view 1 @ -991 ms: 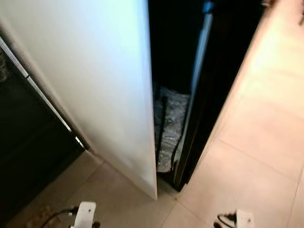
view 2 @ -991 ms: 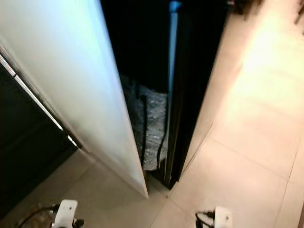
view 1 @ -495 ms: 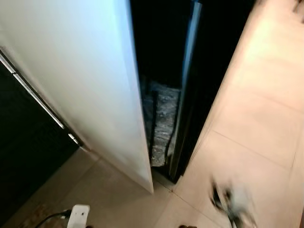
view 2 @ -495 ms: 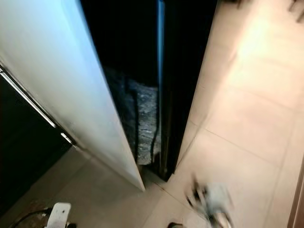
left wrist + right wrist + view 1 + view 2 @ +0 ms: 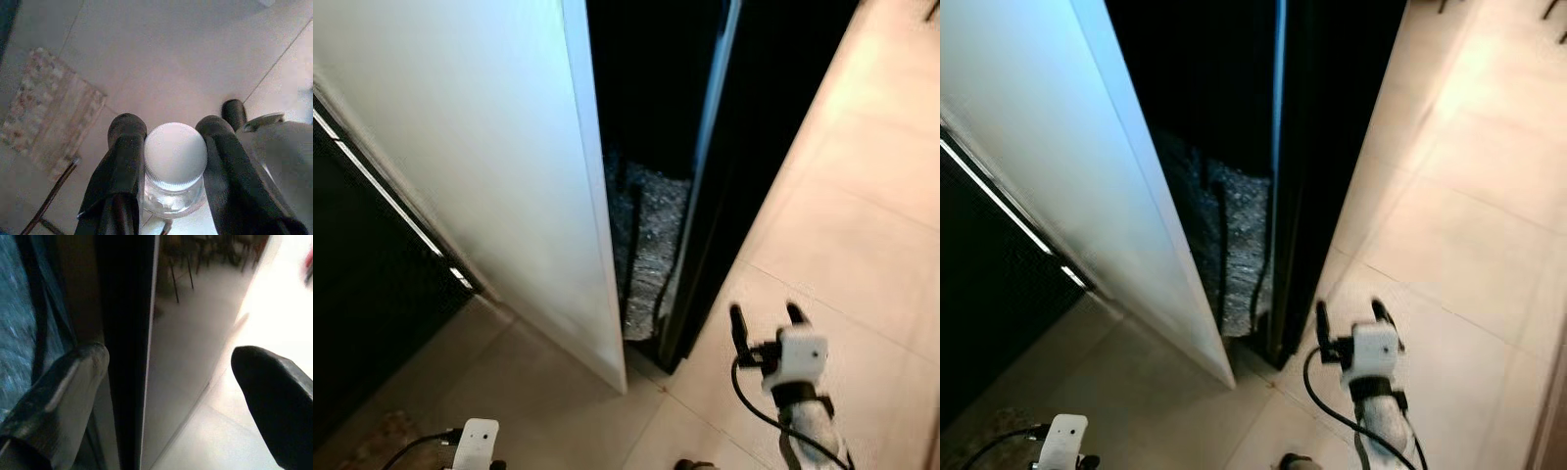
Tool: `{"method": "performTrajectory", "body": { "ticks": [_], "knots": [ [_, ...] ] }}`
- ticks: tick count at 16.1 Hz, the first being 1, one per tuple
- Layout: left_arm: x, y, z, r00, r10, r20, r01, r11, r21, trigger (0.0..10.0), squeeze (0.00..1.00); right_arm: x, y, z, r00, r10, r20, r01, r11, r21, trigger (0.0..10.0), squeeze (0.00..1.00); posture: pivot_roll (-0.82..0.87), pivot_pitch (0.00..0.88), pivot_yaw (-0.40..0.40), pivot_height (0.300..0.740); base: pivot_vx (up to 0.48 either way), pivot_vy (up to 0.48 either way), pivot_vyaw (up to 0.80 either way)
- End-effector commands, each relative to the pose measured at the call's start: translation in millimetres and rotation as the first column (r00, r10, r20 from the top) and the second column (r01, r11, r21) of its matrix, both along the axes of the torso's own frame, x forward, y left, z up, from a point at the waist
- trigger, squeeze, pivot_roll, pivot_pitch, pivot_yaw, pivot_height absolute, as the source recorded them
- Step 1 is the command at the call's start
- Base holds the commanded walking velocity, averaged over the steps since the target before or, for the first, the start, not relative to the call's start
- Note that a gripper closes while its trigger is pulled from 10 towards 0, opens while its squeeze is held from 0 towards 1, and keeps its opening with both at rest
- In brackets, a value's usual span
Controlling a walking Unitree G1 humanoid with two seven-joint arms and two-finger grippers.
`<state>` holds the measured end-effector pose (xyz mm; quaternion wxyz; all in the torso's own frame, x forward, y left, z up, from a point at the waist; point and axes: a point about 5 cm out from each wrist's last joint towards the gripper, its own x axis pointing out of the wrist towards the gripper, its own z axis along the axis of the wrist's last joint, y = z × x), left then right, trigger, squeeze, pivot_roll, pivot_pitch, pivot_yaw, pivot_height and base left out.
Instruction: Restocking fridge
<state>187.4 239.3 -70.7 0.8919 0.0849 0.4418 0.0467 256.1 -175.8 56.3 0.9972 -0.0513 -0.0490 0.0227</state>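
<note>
A clear bottle with a white cap (image 5: pixel 175 155) sits between the two black fingers (image 5: pixel 122 156) of my left gripper (image 5: pixel 171 128), which is shut on its neck and hangs low over the tiled floor. My right gripper (image 5: pixel 766 318) is raised on the right with its fingers spread and nothing between them. It is close to the lower edge of a tall black panel (image 5: pixel 754 147) that has a silver strip (image 5: pixel 710 147). In the right wrist view that black edge (image 5: pixel 124 333) lies between the open fingers (image 5: pixel 73 377). A dark gap (image 5: pixel 646 98) separates the black panel from a white panel (image 5: pixel 480 147).
Crinkled silver sheeting (image 5: pixel 651 235) and black cables lie at the bottom of the gap. A dark appliance front with a silver handle (image 5: pixel 382 196) stands at the left. A patterned mat (image 5: pixel 49 122) lies on the floor by my left side. Beige tiles (image 5: pixel 862 196) stretch to the right.
My right gripper has come up from the bottom edge of the picture toward the black panel. The camera has shifted a little; the left arm stays low.
</note>
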Motion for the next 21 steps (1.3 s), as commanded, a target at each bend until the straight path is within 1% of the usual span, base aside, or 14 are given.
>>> {"method": "performTrajectory", "body": {
  "ticks": [1, 4, 6, 8, 9, 11, 12, 13, 14, 15, 16, 19, 20, 21],
  "knots": [
    [-10.0, -3.8, -6.5, 0.999, 0.011, -0.040, -0.011, 1.000, -0.003, 10.0, 0.00, 1.1, 0.4, 4.2, 0.999, 0.040, -0.016, -0.040, 0.999, 0.004, 10.0, 0.00, -0.03, 0.167, -0.008, 0.740, 0.000, 0.000, 0.00],
    [-3.1, -15.6, -6.3, 0.999, 0.028, -0.024, -0.029, 0.999, -0.031, 10.0, 0.00, 16.4, -4.5, 18.9, 0.999, 0.031, 0.015, -0.030, 0.999, -0.019, 10.0, 0.00, -0.03, 0.128, -0.029, 0.740, 0.000, 0.000, 0.00],
    [6.4, -21.0, -2.7, 1.000, 0.025, 0.000, -0.025, 0.999, -0.041, 10.0, 0.00, 29.0, -3.3, 31.5, 0.999, 0.035, 0.034, -0.035, 0.999, -0.017, 10.0, 0.00, -0.02, 0.107, -0.037, 0.740, 0.000, 0.000, 0.00],
    [8.9, -19.4, -1.1, 1.000, 0.030, 0.005, -0.030, 0.999, -0.037, 10.0, 0.00, 36.3, 1.7, 37.7, 0.997, 0.057, 0.042, -0.058, 0.998, 0.019, 10.0, 0.00, -0.01, 0.091, -0.040, 0.740, 0.000, 0.000, 0.00],
    [9.1, -18.0, -0.8, 0.999, 0.035, 0.004, -0.034, 0.999, -0.034, 10.0, 0.00, 40.2, 5.7, 38.5, 0.995, 0.091, 0.035, -0.093, 0.995, 0.043, 10.0, 0.00, -0.01, 0.087, -0.041, 0.740, 0.000, 0.000, 0.00],
    [7.6, -13.4, -0.5, 0.999, 0.046, 0.002, -0.046, 0.999, -0.027, 10.0, 0.00, 45.3, 11.8, 32.2, 0.985, 0.170, -0.025, -0.167, 0.982, 0.086, 10.0, 0.00, -0.01, 0.078, -0.024, 0.740, 0.000, 0.000, 0.00],
    [6.4, -12.0, -0.9, 0.999, 0.047, -0.002, -0.047, 0.999, -0.024, 10.0, 0.00, 45.4, 12.1, 29.7, 0.984, 0.176, -0.040, -0.173, 0.982, 0.079, 10.0, 0.00, -0.01, 0.079, -0.017, 0.740, 0.000, 0.000, 0.00],
    [4.5, -10.8, -1.6, 0.999, 0.044, -0.008, -0.044, 0.999, -0.020, 10.0, 0.00, 45.3, 11.0, 26.6, 0.984, 0.167, -0.055, -0.163, 0.984, 0.064, 10.0, 0.00, -0.01, 0.082, -0.012, 0.740, 0.000, 0.000, 0.00],
    [2.3, -10.1, -2.5, 0.999, 0.040, -0.015, -0.041, 0.999, -0.016, 10.0, 0.00, 46.0, 7.2, 22.6, 0.989, 0.130, -0.072, -0.127, 0.991, 0.041, 10.0, 0.00, -0.01, 0.086, -0.005, 0.740, 0.000, 0.000, 0.00],
    [0.0, -9.0, -3.4, 0.999, 0.037, -0.021, -0.037, 0.999, -0.014, 10.0, 0.00, 47.6, 3.4, 21.4, 0.993, 0.092, -0.073, -0.089, 0.995, 0.052, 10.0, 0.00, -0.01, 0.090, 0.000, 0.740, 0.000, 0.000, 0.00],
    [-0.8, -8.8, -3.7, 0.999, 0.032, -0.024, -0.032, 0.999, -0.012, 10.0, 0.00, 48.8, 2.1, 21.9, 0.994, 0.079, -0.070, -0.075, 0.996, 0.056, 10.0, 0.00, -0.01, 0.095, 0.003, 0.740, 0.000, 0.000, 0.00],
    [-3.1, -6.5, -4.1, 1.000, 0.012, -0.029, -0.012, 1.000, -0.001, 10.0, 0.00, 63.1, -6.4, 34.4, 0.999, -0.010, -0.031, 0.012, 0.998, 0.056, 10.0, 0.00, 0.00, 0.115, 0.011, 0.740, 0.000, 0.000, 0.00],
    [-3.0, -6.0, -3.9, 1.000, 0.011, -0.027, -0.011, 1.000, 0.000, 10.0, 0.00, 65.5, -6.8, 36.3, 1.000, -0.017, -0.025, 0.018, 0.998, 0.065, 10.0, 0.00, 0.01, 0.122, 0.012, 0.740, 0.000, 0.000, 0.00],
    [-2.3, -5.8, -3.4, 1.000, 0.004, -0.024, -0.004, 1.000, 0.003, 10.0, 0.00, 71.2, -3.7, 39.5, 1.000, 0.012, -0.020, -0.011, 0.998, 0.057, 10.0, 0.00, 0.02, 0.132, 0.013, 0.740, 0.000, 0.000, 0.00]
  ]
}}
